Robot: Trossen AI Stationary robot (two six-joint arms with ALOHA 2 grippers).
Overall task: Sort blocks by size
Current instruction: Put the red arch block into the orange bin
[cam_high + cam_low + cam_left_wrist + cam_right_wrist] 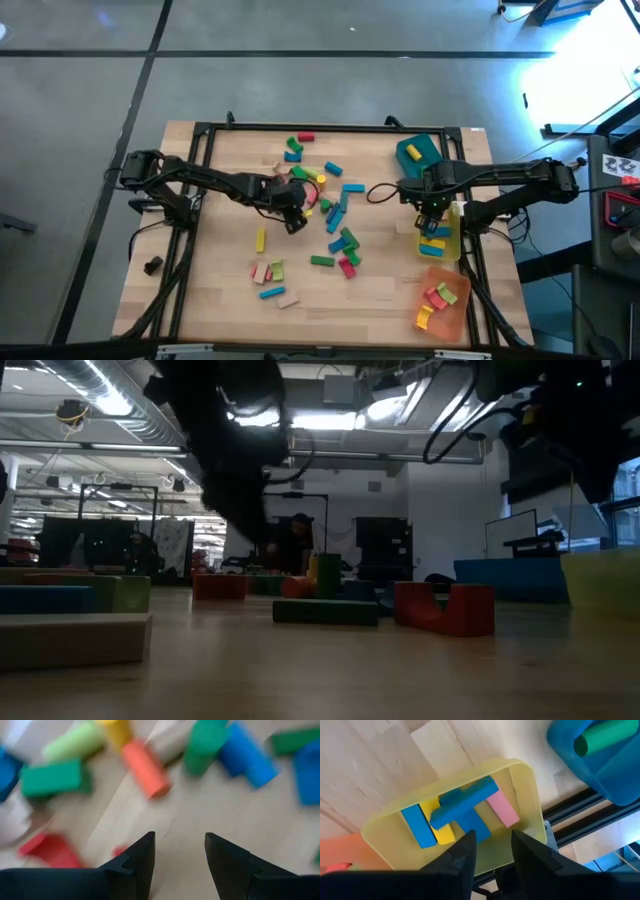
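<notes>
Many coloured wooden blocks (335, 215) lie scattered on the middle of the table. My left gripper (295, 212) hangs open above their left part, slanting down. Past its fingers (180, 840) I see bare wood, an orange-red cylinder (145, 767), a green block (50, 777) and a blue cylinder (247, 755). My right gripper (432, 222) points straight down over the yellow tray (445, 245), open (494, 836) with nothing between its fingers. In the tray (530, 785) lie blue, yellow and pink bars, with one blue bar (462, 802) resting across the others.
A teal tray (420, 152) at the far right holds a green cylinder (605, 735). An orange tray (443, 305) with several blocks sits at the near right. A dark lump (152, 265) lies by the left edge. Some blocks (272, 280) lie near the front.
</notes>
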